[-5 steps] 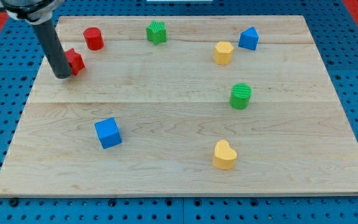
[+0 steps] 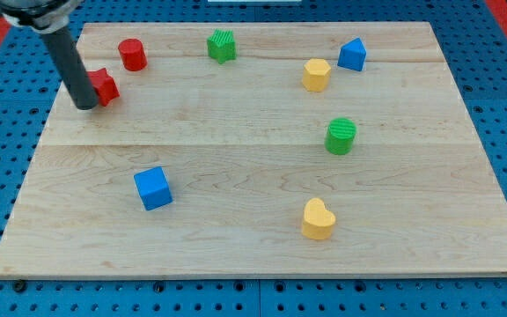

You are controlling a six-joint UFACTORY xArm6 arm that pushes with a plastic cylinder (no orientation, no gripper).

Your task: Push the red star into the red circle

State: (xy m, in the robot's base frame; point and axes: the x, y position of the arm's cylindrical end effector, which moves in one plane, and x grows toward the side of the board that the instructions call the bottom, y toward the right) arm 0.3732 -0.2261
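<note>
The red star [image 2: 105,86] lies near the view's top left on the wooden board [image 2: 236,176]. The red circle [image 2: 132,55], a short cylinder, stands a little above and to the right of the star, with a small gap between them. My tip [image 2: 85,106] rests on the board at the star's lower left side, touching it; the dark rod rises up and to the left from there and hides the star's left edge.
A green block [image 2: 222,45] is at the top centre. A yellow block [image 2: 316,75] and a blue block [image 2: 352,55] are at the top right. A green cylinder [image 2: 341,136], a blue cube [image 2: 153,187] and a yellow heart [image 2: 318,219] lie lower down.
My tip and the red star have shifted very slightly to the left and up. The other blocks have not moved.
</note>
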